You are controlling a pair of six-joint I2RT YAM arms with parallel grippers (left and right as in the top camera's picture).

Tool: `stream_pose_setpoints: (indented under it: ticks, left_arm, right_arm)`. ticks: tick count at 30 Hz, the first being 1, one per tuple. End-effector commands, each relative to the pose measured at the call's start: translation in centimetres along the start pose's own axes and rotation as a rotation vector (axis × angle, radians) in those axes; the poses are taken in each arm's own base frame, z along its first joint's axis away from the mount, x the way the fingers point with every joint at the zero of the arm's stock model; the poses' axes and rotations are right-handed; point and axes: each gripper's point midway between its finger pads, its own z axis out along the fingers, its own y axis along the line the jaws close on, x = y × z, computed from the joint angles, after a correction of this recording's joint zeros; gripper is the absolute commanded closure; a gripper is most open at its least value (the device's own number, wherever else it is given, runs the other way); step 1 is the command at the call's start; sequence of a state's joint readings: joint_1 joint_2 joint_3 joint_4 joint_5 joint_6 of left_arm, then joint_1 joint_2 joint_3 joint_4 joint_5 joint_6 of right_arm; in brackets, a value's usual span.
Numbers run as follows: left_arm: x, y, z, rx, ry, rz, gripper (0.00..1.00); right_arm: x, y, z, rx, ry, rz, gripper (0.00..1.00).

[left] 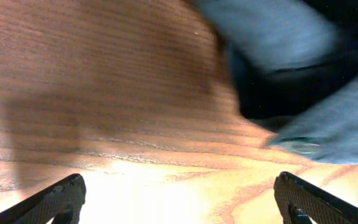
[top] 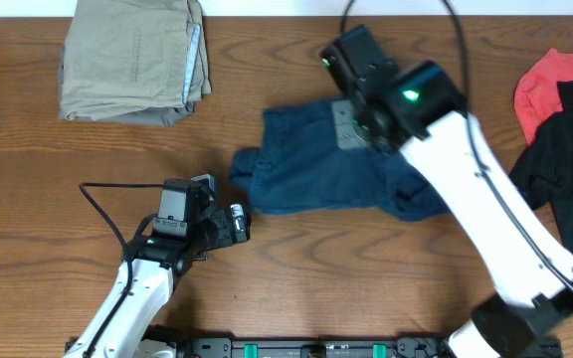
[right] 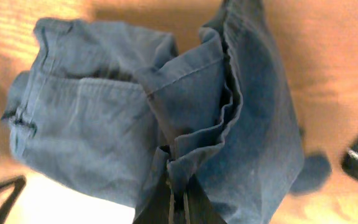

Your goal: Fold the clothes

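Closest to the lens in the right wrist view, the right gripper [right: 178, 200] sits at the bottom centre of the frame, its two fingers pressed together on a bunched ridge of the dark blue shorts [right: 104, 124]. From this pinch the cloth fans upward, with stitched hems and a seam visible in the left half of the frame. From overhead we see the same shorts held up above the wooden table [top: 366, 288], slightly right of and above the frame's centre, their right part covered by the white right arm. At lower left of that frame the left gripper [top: 239, 225] points toward the lower left corner of the shorts, near it but not touching. In the left wrist view its fingers [left: 64, 198] stand spread at the two bottom corners with only bare wood between them. The blurred blue mass at upper right is probably the shorts. A folded khaki garment [top: 132, 60] lies at upper left of the overhead frame. Red [top: 555, 85] and black [top: 565, 169] garments lie at the right edge.
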State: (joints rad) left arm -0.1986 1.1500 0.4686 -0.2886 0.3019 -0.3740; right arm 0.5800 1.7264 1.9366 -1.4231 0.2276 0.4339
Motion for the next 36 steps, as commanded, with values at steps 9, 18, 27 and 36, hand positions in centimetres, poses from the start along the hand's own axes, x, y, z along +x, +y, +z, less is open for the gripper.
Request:
stream_pose_setpoints:
  ticks: [9,18,27,36]
  left_arm:
    - [-0.6,2.4,0.1,-0.128,-0.055,-0.104,0.02]
    - [-0.6,2.4,0.1,-0.128,-0.055,-0.104,0.02]
    - [-0.6,2.4,0.1,-0.128,-0.055,-0.104,0.02]
    - [-0.7,2.3,0.1,-0.125,-0.059,-0.103,0.02]
  right_arm:
    - [5.3,2.3,-2.4,-0.058,0.124,-0.003,0.99]
    - [11.6,3.6,0.3,0.094,0.244,-0.030,0.99]
    - [11.0,-0.4,-1.2,0.218,0.168,0.085,0.45]
    - [10.5,-1.5,-1.7,0.214,0.153,0.056,0.01]
